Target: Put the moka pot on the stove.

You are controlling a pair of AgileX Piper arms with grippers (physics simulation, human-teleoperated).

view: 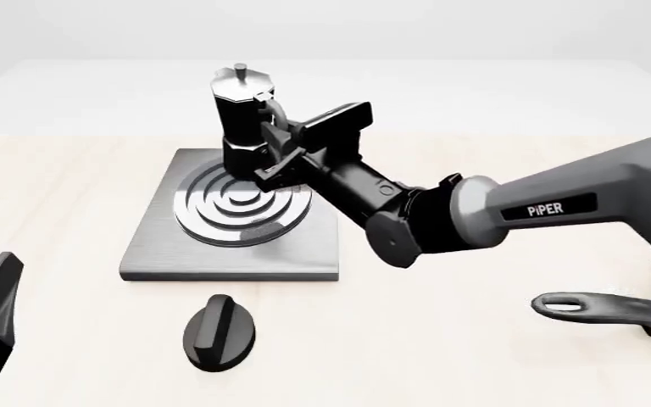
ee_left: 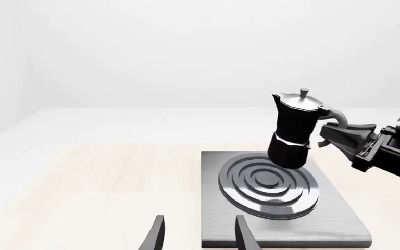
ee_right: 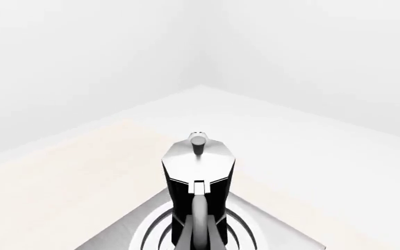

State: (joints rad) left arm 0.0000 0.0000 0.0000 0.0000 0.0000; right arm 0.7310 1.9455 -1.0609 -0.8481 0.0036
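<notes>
A: Moka pot (view: 243,114), location? State of right gripper (view: 271,146)?
B: Clamped on the pot's handle, pot upright at the stove's (view: 156,246) twelve-o'clock rings, apparently for lowering.
A: Left gripper (ee_left: 198,237)?
B: Spread apart, idle, grasping nothing.

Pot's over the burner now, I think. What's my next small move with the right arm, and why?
Probably ease straight down. The right gripper holds the moka pot by its handle, slightly tilted, its base over the far edge of the stove rings and seemingly not seated flat. Level it, lower until it rests, then open.
</notes>
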